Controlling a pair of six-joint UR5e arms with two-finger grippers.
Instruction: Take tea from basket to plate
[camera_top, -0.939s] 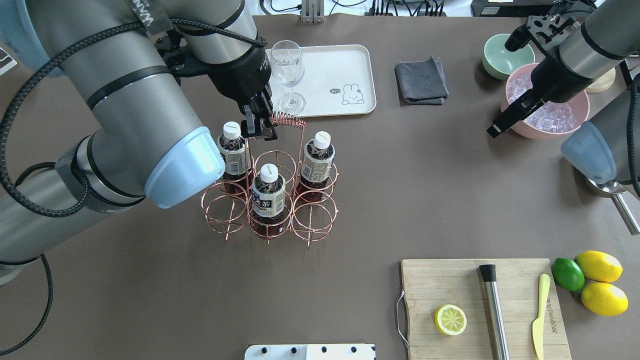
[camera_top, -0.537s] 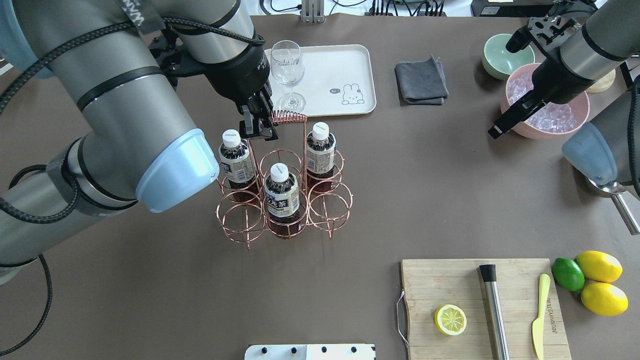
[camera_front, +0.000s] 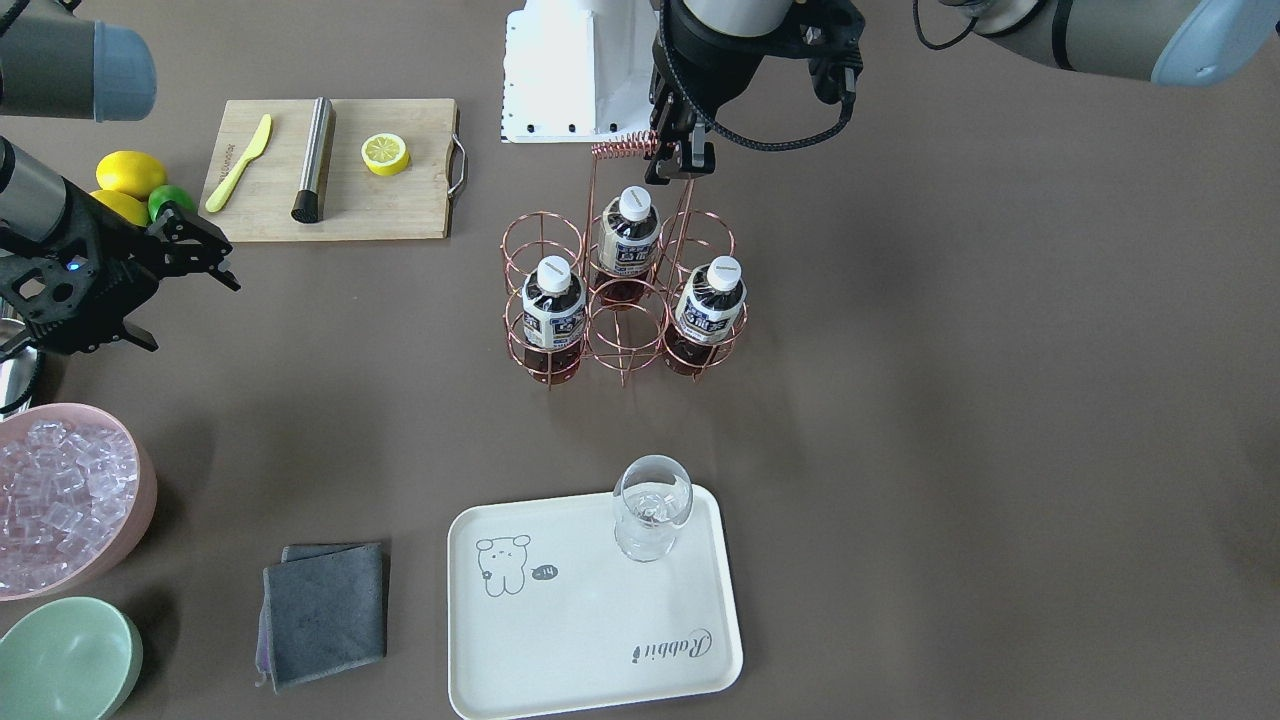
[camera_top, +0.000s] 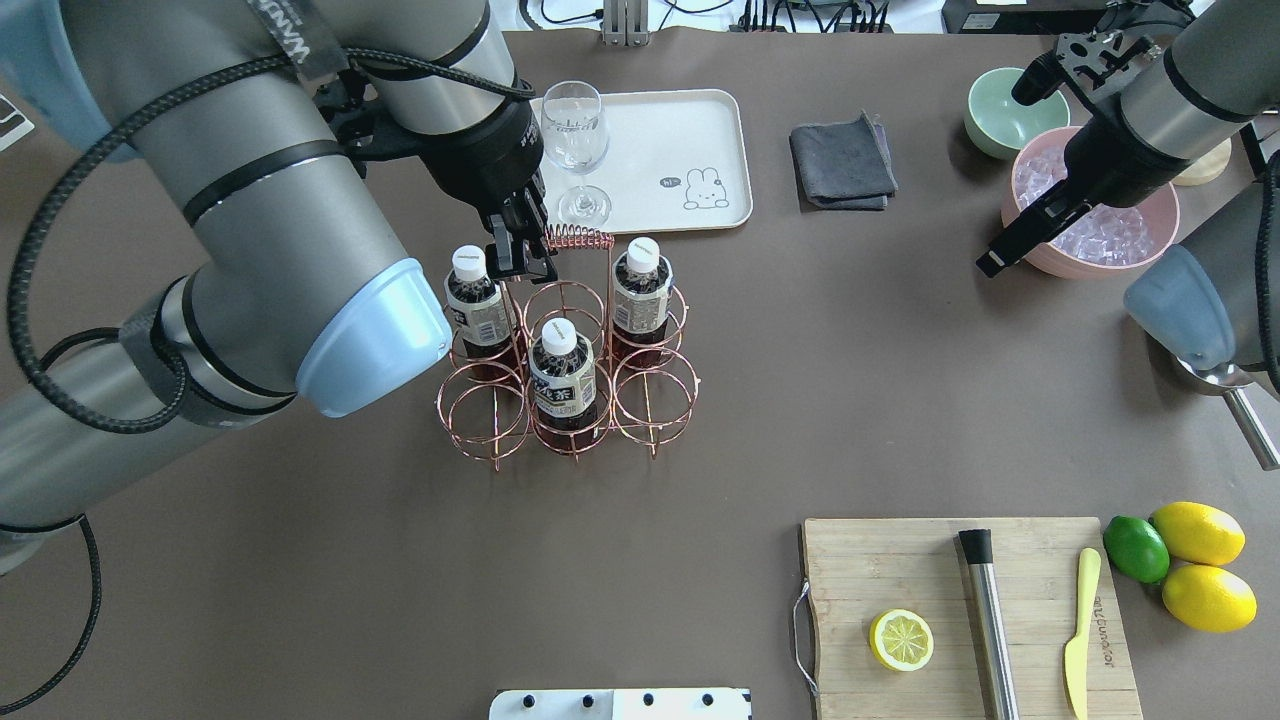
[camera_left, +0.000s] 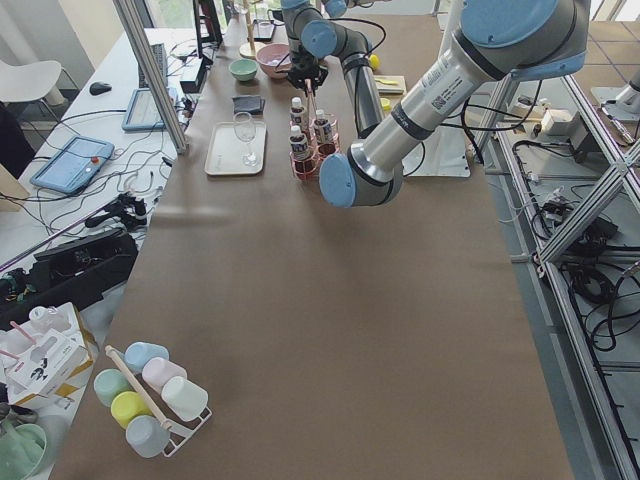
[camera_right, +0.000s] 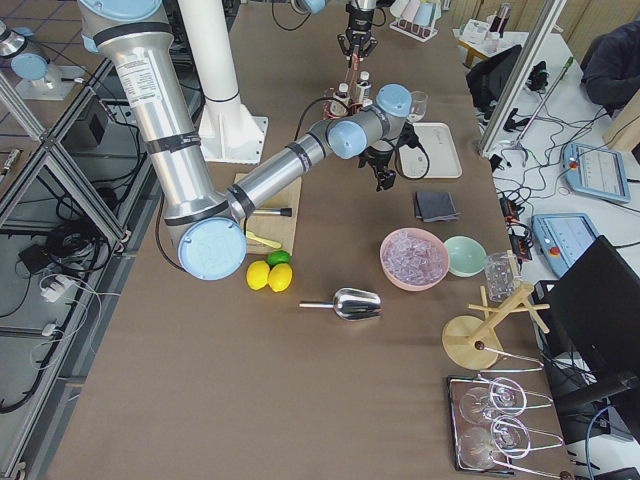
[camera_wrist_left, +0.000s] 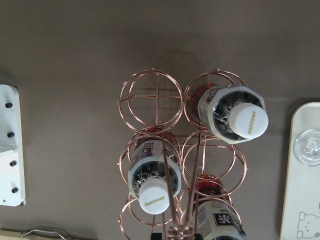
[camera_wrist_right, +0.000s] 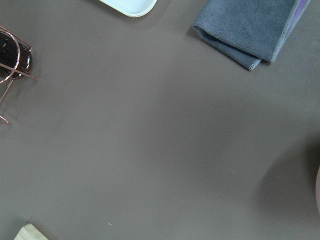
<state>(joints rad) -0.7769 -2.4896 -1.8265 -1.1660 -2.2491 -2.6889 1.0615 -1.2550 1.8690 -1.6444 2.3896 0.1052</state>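
Observation:
The copper wire basket (camera_top: 655, 410) holds three tea bottles (camera_top: 478, 305) (camera_top: 563, 375) (camera_top: 642, 295), each with dark drink and a white cap. They also show in the front view (camera_front: 553, 305) (camera_front: 627, 235) (camera_front: 712, 300) and from above in the left wrist view (camera_wrist_left: 240, 117). My left gripper (camera_top: 520, 255) is shut on the left end of the basket's coiled handle (camera_top: 578, 237). I cannot tell if the basket touches the table. The cream plate (camera_top: 670, 130) lies beyond it with a clear glass (camera_top: 575, 140) on it. My right gripper (camera_top: 1003, 180) is open and empty, raised at the far right.
A grey cloth (camera_top: 842, 160) lies right of the plate. A pink bowl of ice (camera_top: 1095, 225) and a mint bowl (camera_top: 1000, 115) are at the far right. A cutting board (camera_top: 900, 570) with a lemon half, a muddler and a knife is at the near right, beside lemons and a lime.
The basket with its three bottles has swung to the right and then a little back, hanging from the handle in my left gripper. The right arm has barely moved.

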